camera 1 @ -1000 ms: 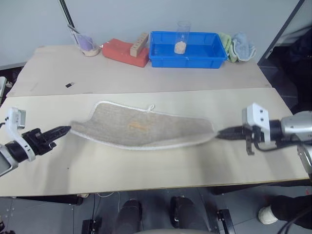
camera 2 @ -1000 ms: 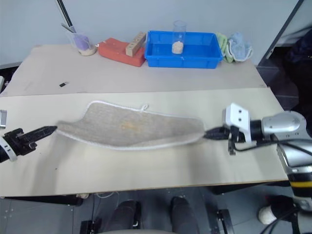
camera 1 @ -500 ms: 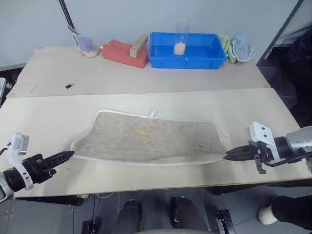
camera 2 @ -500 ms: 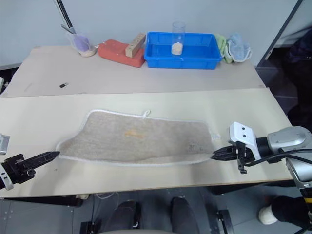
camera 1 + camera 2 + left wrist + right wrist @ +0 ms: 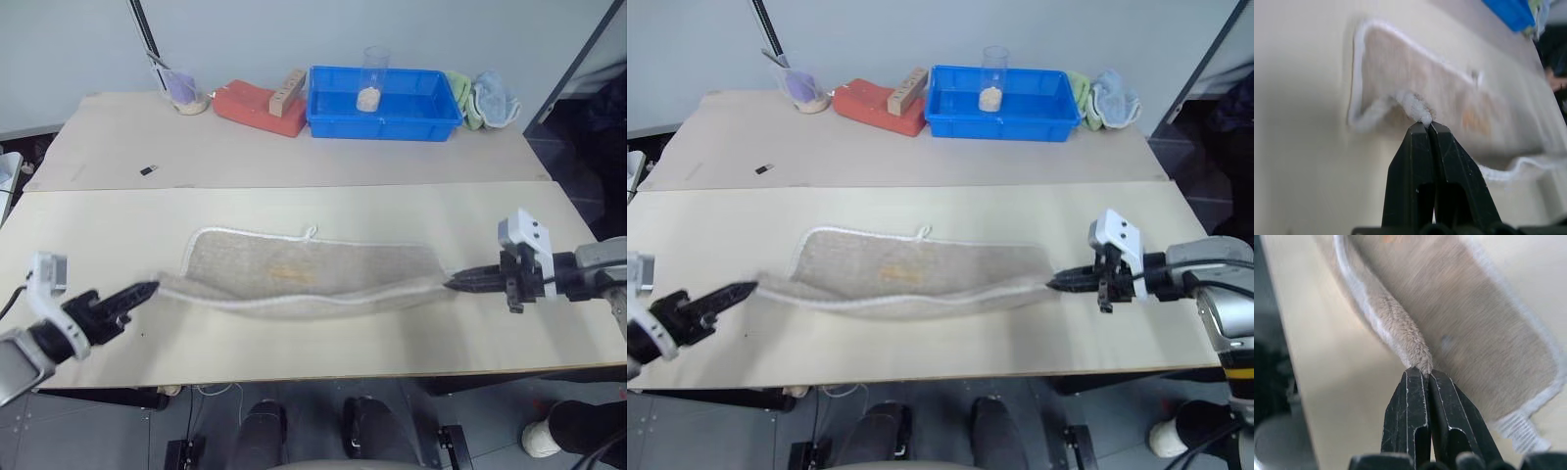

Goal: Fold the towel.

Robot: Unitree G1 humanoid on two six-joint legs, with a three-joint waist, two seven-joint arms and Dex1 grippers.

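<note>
Left eye view: the towel lies stretched across the near half of the pale wooden table, its near long edge lifted and doubled toward the far edge, where a small white loop sticks out. At the towel's left end the left gripper has its black fingers pressed together on a corner of the white edging; at the towel's right end the right gripper is clamped the same way on the other near corner.

Beyond the towel, along the table's far edge, stand a blue plastic bin holding a clear cup, a red block left of the bin, and a green cloth and a light blue cloth right of the bin. Behind the table is a plain grey wall.
</note>
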